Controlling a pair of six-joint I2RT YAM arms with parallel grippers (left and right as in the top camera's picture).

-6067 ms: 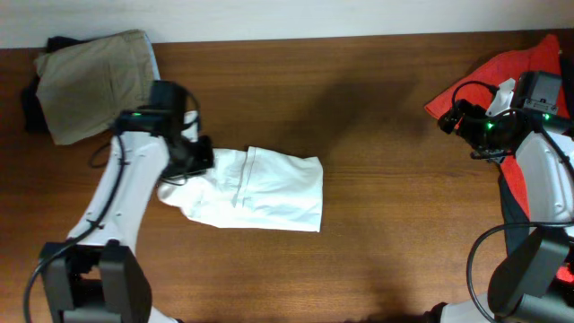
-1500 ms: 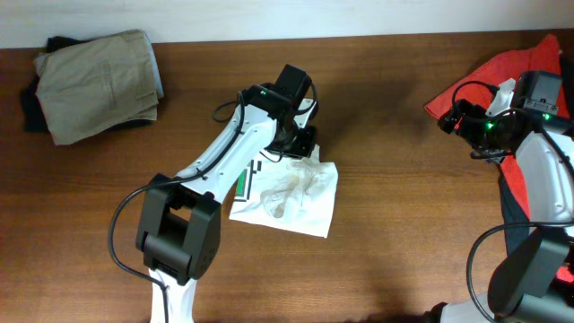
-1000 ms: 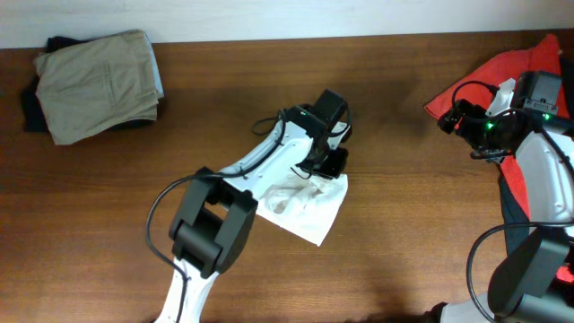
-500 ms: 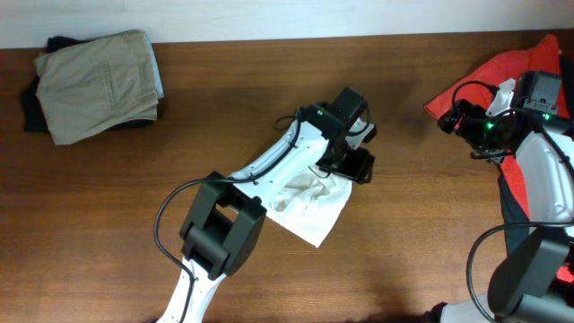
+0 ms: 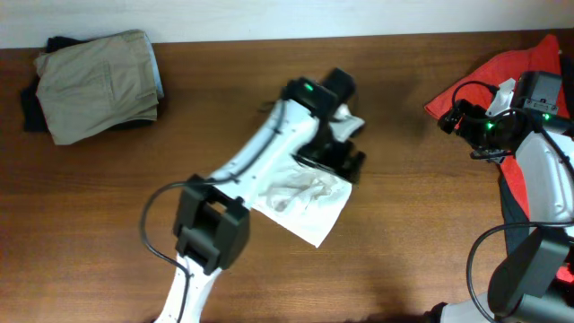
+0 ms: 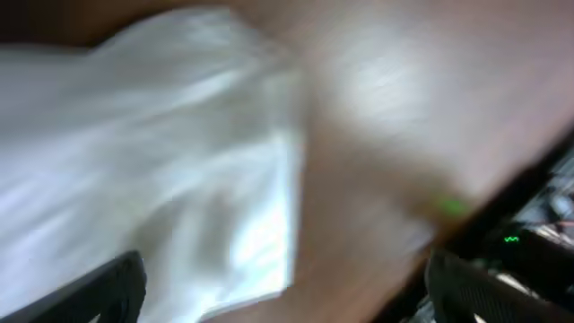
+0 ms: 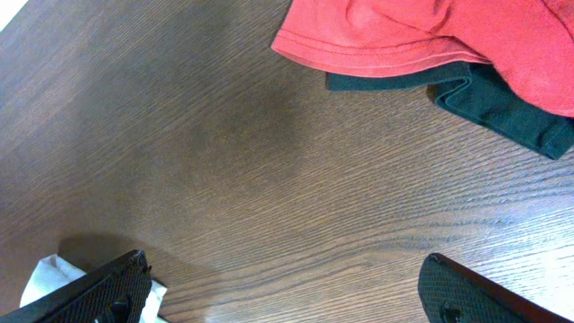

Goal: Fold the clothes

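Note:
The white T-shirt lies bunched and partly folded near the table's middle. My left gripper hovers open over its upper right edge and holds nothing. The left wrist view is blurred: white fabric fills the left side, bare wood the right, and the gripper has its dark fingertips far apart. My right gripper stays at the far right, open and empty over wood. A red garment lies over a dark one just beyond it.
A folded khaki garment sits on a dark one at the back left corner. The red garment spreads along the right edge under the right arm. A corner of the white shirt shows in the right wrist view.
The left gripper carried the shirt's edge rightward, then opened, let it go and drew back slightly up and left. The shirt has settled. The right arm has not moved.

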